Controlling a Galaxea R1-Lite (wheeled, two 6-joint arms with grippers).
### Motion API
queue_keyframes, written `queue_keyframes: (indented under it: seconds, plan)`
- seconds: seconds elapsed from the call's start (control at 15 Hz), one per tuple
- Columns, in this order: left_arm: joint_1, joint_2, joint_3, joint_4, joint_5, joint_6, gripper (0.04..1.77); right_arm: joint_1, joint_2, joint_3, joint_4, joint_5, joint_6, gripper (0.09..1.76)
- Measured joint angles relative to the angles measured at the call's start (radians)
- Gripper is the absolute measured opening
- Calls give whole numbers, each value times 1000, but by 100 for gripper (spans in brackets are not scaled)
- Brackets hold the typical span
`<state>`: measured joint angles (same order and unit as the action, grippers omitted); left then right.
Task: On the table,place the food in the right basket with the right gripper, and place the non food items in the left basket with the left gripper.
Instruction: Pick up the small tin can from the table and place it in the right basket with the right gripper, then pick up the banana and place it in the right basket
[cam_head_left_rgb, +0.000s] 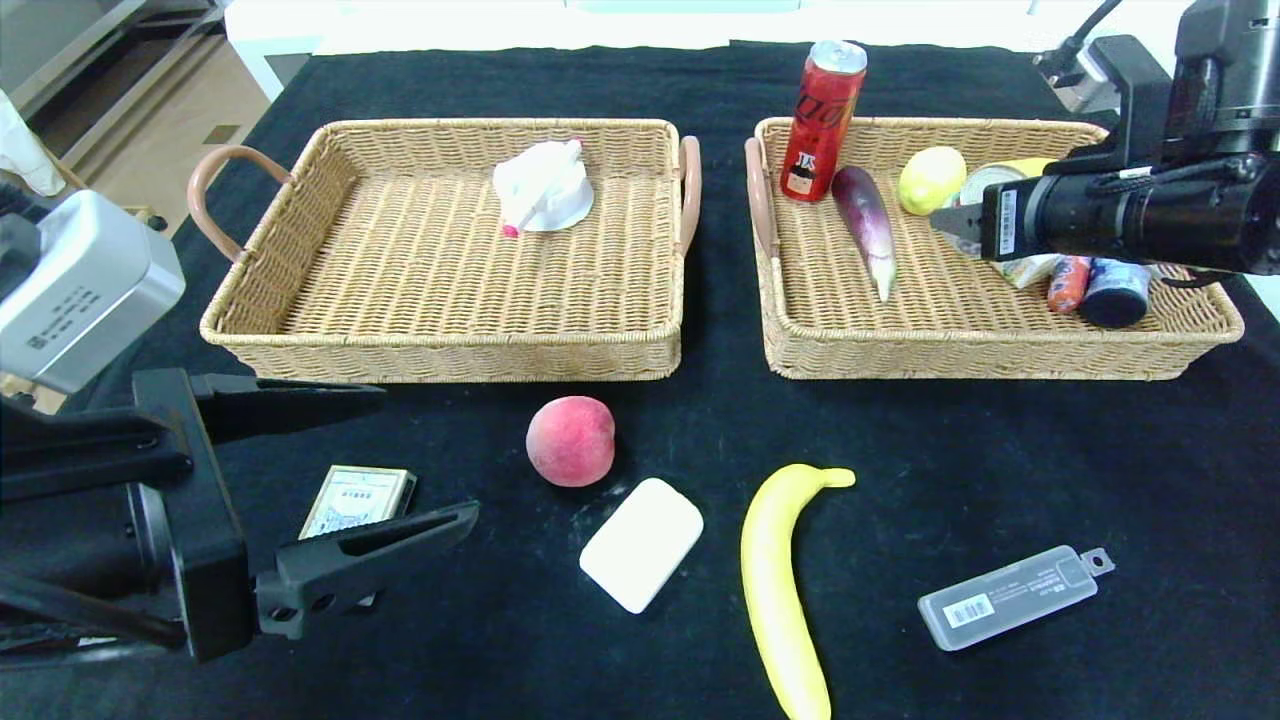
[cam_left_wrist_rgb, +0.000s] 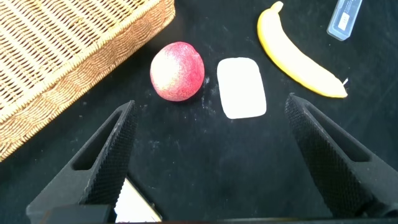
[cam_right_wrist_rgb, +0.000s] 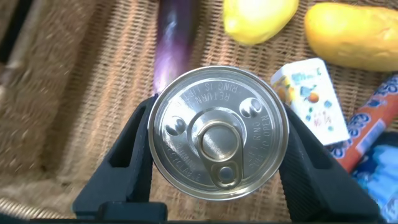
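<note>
The right basket at the upper right already holds a cola can, an eggplant, a lemon and some packets, and the right gripper hangs over it clamped on a tin can, while the left basket holds only a white bundle. At the bottom, a peach, a banana, a white soap-like block, a clear case and a small box wait on the table, the left gripper over the box with its jaws wide apart. The right arm hides part of its basket, so the things under it are hard to name.
</note>
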<state>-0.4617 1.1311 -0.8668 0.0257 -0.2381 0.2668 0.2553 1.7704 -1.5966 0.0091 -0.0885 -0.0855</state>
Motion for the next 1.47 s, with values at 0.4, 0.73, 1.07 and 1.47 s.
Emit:
queue_keyframes:
  seconds: [0.4, 0.73, 1.07, 1.47]
  plan:
    - [0, 0, 0, 0, 0, 0, 172, -56, 68, -45, -31, 93, -1, 118]
    - [0, -1, 0, 0, 0, 0, 172, -58, 88, -64, -26, 90, -15, 118]
    - [0, -3, 0, 0, 0, 0, 172, -61, 96, -75, -27, 83, -15, 138]
    - [0, -4, 0, 0, 0, 0, 172, -69, 95, -77, -26, 61, -7, 156]
